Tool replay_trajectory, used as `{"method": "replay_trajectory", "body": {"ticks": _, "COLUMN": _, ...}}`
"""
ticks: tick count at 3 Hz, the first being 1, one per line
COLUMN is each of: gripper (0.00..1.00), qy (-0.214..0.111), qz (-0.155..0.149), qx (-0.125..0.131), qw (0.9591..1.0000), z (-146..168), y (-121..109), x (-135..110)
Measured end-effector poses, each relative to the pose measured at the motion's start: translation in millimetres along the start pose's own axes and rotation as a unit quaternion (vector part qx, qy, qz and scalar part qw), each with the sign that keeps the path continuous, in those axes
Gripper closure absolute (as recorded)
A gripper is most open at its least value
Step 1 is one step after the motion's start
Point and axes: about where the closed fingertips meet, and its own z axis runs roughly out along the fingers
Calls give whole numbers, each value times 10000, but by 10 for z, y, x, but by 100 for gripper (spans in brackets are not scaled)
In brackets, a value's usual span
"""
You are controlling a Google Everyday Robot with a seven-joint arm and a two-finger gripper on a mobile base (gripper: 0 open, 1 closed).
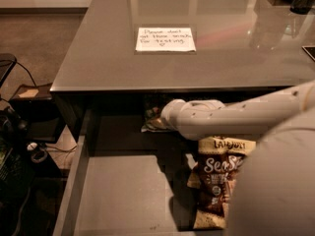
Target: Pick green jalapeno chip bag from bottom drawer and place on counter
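Note:
The bottom drawer [123,191] is pulled open below the counter [98,63]. The green jalapeno chip bag [150,116] lies in shadow at the drawer's back, under the counter edge, and only its left part shows. My gripper [161,120] is at the end of the white arm, right against the bag's right side and largely hidden by the wrist. The arm reaches in from the right, low over the drawer.
A brown-and-cream "Sea Salt" chip bag [219,181] lies in the drawer's right half, partly under my arm. A white handwritten note [165,39] sits on the counter. Cables and dark gear [19,146] stand on the floor to the left.

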Motion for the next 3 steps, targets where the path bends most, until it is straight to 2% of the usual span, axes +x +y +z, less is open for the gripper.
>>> {"method": "replay_trajectory", "body": {"ticks": 2, "gripper": 36, "qy": 53, "qz": 156, "qx": -233, "qw": 9996, "z": 210, "y": 489, "x": -111}}
{"method": "replay_trajectory", "body": {"ticks": 3, "gripper": 55, "qy": 108, "qz": 184, "qx": -231, "qw": 9995, "z": 310, "y": 590, "x": -100}}
